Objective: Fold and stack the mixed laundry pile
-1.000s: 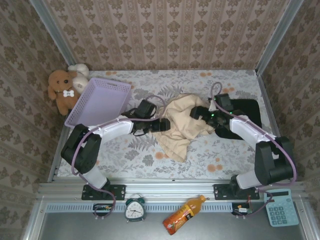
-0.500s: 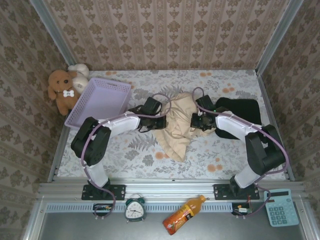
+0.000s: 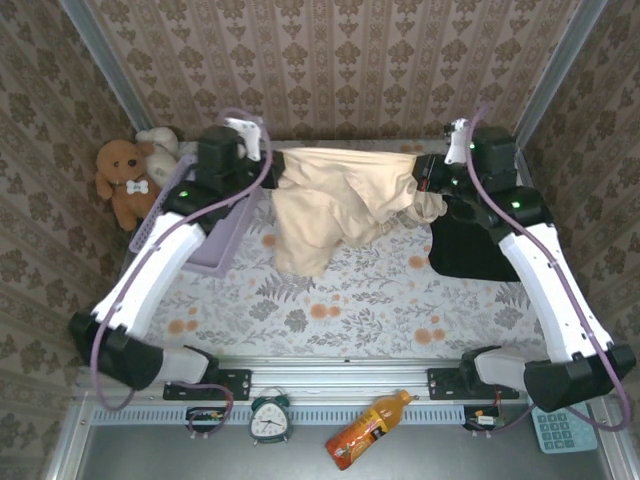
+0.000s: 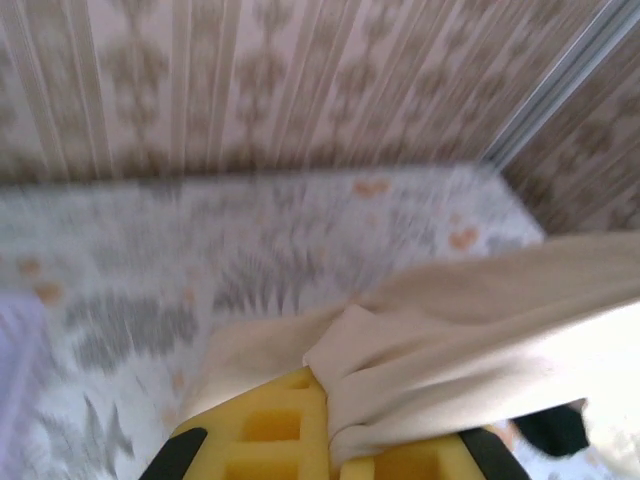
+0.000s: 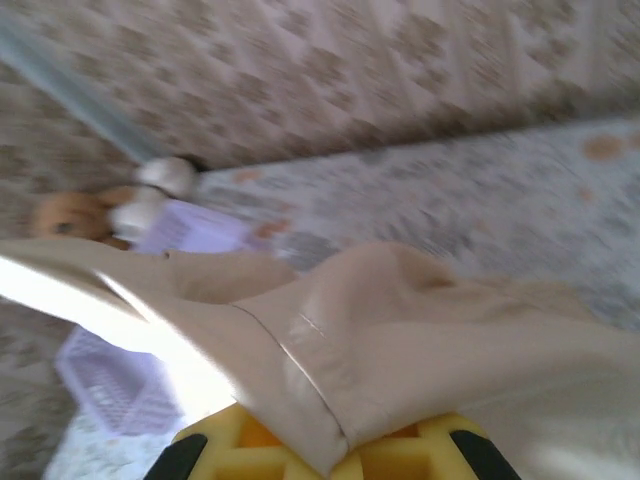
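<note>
Cream-beige soft cloth garment (image 3: 335, 200) raised off table (image 3: 350, 300), stretched between arms. Left gripper (image 3: 270, 165), right gripper (image 3: 427, 180): jaws each pinching its top edge. Large black cloth garment (image 3: 470, 250) on table, right side. Risk: overtension pulls edge from shallow pinch, garment drops bunched.

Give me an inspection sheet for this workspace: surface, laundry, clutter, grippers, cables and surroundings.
Surface: floral-print table, mostly bare at the front.
Job's things: cream-beige garment lifted and stretched between the two arms, unfolded; black garment lying flat on the table at the right.
Clutter: lavender basket partly under the left arm; teddy bears in the far left corner; alarm clock, orange bottle and calculator on the near ledge.
Grippers: left gripper and right gripper each shut on an end of the cream-beige garment.
Cables: lavender cables looping along both arms, clear of the cloth.
Surroundings: patterned walls on three sides.
</note>
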